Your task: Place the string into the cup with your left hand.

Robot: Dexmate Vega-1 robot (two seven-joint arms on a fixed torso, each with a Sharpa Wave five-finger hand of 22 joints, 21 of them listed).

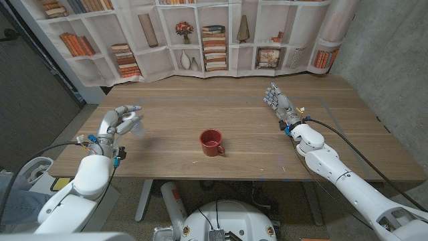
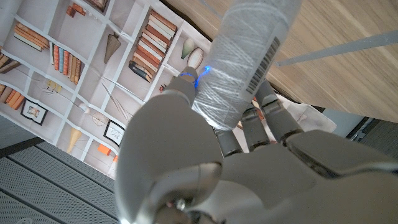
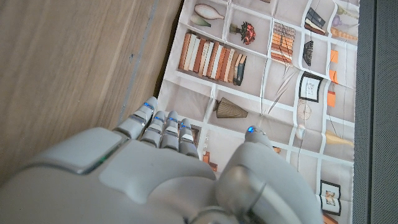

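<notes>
L hand had the string spool, cup sat unloaded mid-table.

Head view: left hand was at approx 9 o'clock from the red cup, well apart, fingers wrapped around the white string spool, spool off the table. Left wrist view confirmed the grip: spool w/ a barcode label clamped between thumb and fingers. Cup stood upright, handle towards approx 4 o'clock; couldn't tell if anything was inside. Right hand was at approx 2 o'clock from the cup, well apart, near the far side of the table, fingers extended and close together, holding nothing; right wrist view showed the same, fingers straight, thumb apart.
</notes>
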